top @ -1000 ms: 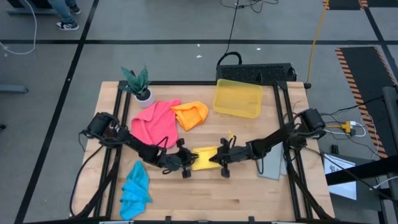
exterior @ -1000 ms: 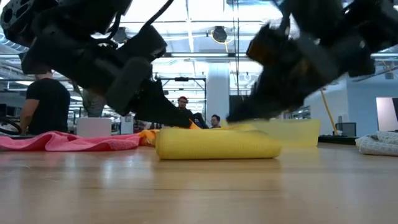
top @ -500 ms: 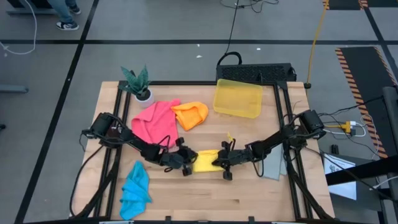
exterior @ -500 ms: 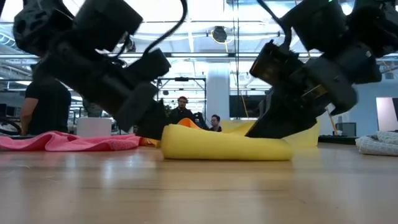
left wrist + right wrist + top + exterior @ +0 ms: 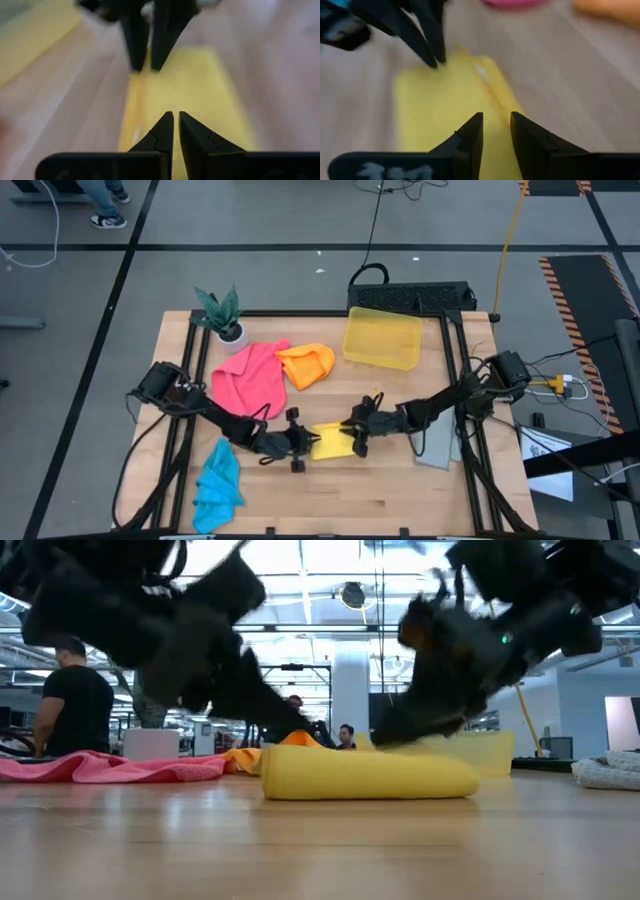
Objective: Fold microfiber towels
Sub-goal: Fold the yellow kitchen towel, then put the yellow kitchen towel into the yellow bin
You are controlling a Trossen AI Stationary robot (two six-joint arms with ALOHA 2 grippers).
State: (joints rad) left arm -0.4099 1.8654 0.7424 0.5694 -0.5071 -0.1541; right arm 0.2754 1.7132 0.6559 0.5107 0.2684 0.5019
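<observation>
The yellow towel (image 5: 330,443) lies folded into a flat strip on the table's near middle, resting on its underside (image 5: 370,778). My left gripper (image 5: 302,446) is at its left end, its fingers shut to a slit (image 5: 176,120), and no cloth shows between them. My right gripper (image 5: 352,438) hovers over the towel's right end, open (image 5: 496,122), with only the towel (image 5: 435,105) beneath its fingers. The pink towel (image 5: 250,375) and the orange towel (image 5: 308,363) lie at the far left. The blue towel (image 5: 217,485) is crumpled at the near left. The grey towel (image 5: 437,442) lies at the right edge. My left gripper comes at the yellow towel's left end (image 5: 150,115) slanting down from the table's left. I cannot tell whether its shut fingertips touch the cloth. The towel lies flat on the table.
A translucent yellow bin (image 5: 382,338) stands at the far right, and a small potted plant (image 5: 225,315) at the far left corner. Bare wood (image 5: 340,500) stretches along the near edge. People stand in the room behind the table (image 5: 70,700).
Half a second ago the yellow towel's right end lay flat under my right gripper. That end still lies flat, and my right gripper stands a little above it, rolled about its own axis. The towel has shifted slightly toward the table's right.
</observation>
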